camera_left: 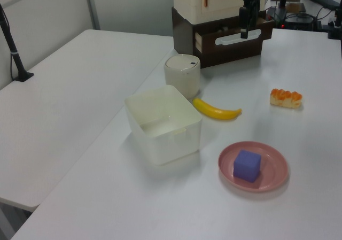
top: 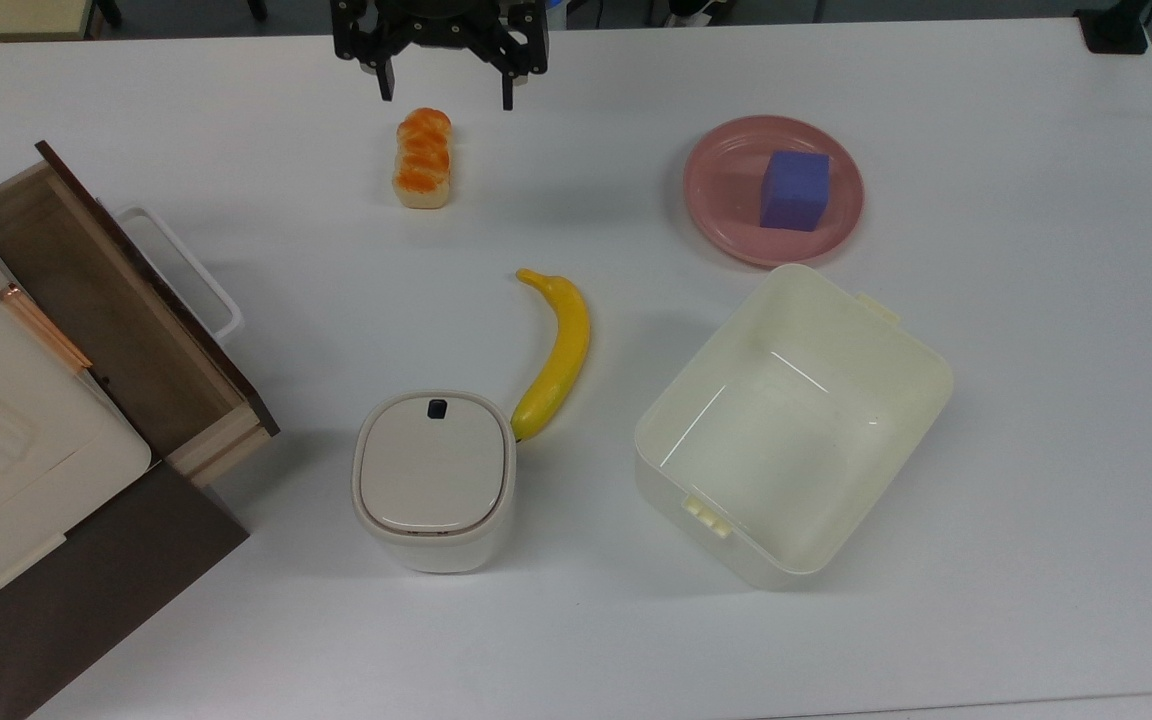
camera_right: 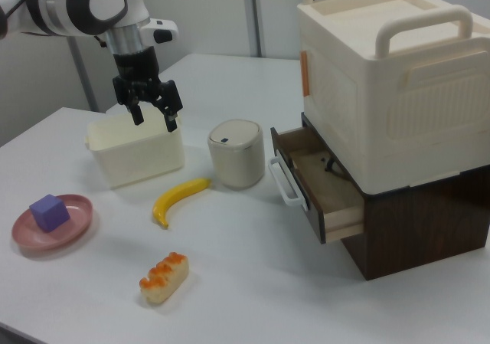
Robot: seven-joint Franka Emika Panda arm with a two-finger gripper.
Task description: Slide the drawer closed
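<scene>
Top view, far left: the drawer (top: pixel 116 320) stands pulled out of its dark cabinet (top: pixel 86 580), under the white appliance (top: pixel 6 420) with a copper bar. Light wood sides, brown floor, dark front panel.
Drawer handle: the white loop handle (top: pixel 186 270) projects from the front panel toward the table's middle.
Drawer axis: the front panel runs diagonally in the top view; judged travel for closing is square to it, toward the top view's lower left.
Lidded bin: the cream lidded bin (top: pixel 434 480) stands right of the drawer, rounded, smooth plastic, with a small dark button on the lid.
Bread: the glazed bread loaf (top: pixel 423 158) lies just below the gripper in the top view, ridged and orange-topped.
Gripper: the gripper (top: pixel 446 85) sits at the top view's upper edge, jaws spread and holding nothing, well apart from the drawer.
Key relation: the drawer lies toward the top view's lower left of the jaws; judged next need is to come round to the panel's outer face and push.
Banana: the banana (top: pixel 556 355) is yellow, curved, its lower tip touching the bin.
Tub: the cream plastic tub (top: pixel 921 380) is open, glossy, rectangular.
Plate: the pink plate (top: pixel 716 190) carries a purple cube (top: pixel 794 188).
Surface: the white table (top: pixel 1036 500) is matt.
</scene>
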